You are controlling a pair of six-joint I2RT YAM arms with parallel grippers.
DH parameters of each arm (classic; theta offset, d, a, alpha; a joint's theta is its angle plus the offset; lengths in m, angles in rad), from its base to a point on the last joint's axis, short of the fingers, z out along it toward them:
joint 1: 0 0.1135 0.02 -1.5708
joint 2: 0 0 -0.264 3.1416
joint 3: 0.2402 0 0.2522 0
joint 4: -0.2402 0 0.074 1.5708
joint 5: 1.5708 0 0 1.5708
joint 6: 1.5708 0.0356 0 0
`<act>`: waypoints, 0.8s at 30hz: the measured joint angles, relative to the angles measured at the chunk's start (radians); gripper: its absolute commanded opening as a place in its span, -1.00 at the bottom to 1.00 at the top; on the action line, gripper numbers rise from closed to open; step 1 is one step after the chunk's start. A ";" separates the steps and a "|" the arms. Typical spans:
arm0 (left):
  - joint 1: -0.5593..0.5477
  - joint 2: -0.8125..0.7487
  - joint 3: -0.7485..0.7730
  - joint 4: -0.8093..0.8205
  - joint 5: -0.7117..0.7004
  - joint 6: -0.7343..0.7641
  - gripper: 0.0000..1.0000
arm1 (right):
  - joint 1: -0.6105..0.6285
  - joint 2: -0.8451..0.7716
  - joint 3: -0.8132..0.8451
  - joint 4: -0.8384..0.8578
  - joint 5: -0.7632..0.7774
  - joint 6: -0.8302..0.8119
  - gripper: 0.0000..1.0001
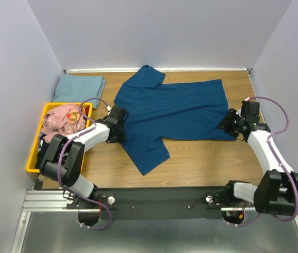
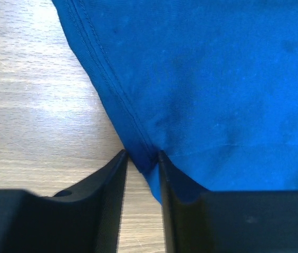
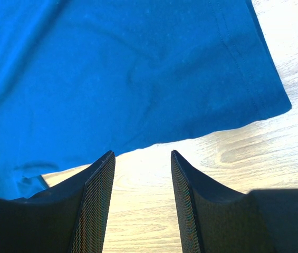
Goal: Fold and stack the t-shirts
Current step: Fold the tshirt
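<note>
The main risk is an uneven lift. The blue t-shirt (image 1: 180, 108) lies spread flat on the worktop (image 1: 201, 158), hem toward the right arm and sleeves pointing away from and toward the arm bases. The left end effector (image 2: 141, 157) sits at the shirt's neck-side edge, narrow, with a seamed corner of cloth between its fingers. Whether it already pinches firmly I cannot tell, and a hold on so thin a bite of seam may slip once the shirt's weight comes on. The right end effector (image 3: 142, 155) stands wide and holds nothing. It is raised at the shirt's near hem corner, with bare wood between its fingers and the cloth edge just beyond, so it would likely miss the hem unless it moves in first. If one side rises alone, the shirt probably skews and the fold creases. The sleeve nearest the bases may drag and bunch under the body. The worktop is smooth pale wood with a sheen, which I judge lets the cloth slide rather than hold. Left of the blue shirt stand a yellow bin (image 1: 32, 158) holding a crumpled pink shirt (image 1: 59, 120) and, beyond it, a folded grey-blue shirt (image 1: 79, 87). Plain pale walls (image 1: 164, 31) close round three sides.
</note>
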 measured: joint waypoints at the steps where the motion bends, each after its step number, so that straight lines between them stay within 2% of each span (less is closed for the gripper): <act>1: 0.000 0.000 0.000 0.000 0.000 -0.003 -0.58 | 0.000 0.000 0.000 0.000 0.000 0.000 0.08; 3: 0.000 0.000 0.000 0.000 0.000 -0.007 -0.92 | 0.000 0.000 0.000 0.000 0.006 0.000 0.08; 4: 0.000 0.000 0.000 0.000 0.000 -0.013 -1.00 | 0.000 -0.001 0.000 0.000 0.010 0.000 0.08; 8: -0.002 -0.005 0.001 -0.005 -0.011 -0.010 -1.00 | 0.000 -0.001 0.000 -0.001 0.047 0.000 0.16; 18: -0.002 -0.090 -0.012 -0.004 -0.031 0.031 -1.00 | -0.006 0.064 -0.002 -0.045 0.238 0.032 0.17; 24: -0.002 -0.092 -0.055 0.057 -0.027 0.066 -1.00 | -0.121 0.156 -0.016 -0.047 0.247 0.061 0.14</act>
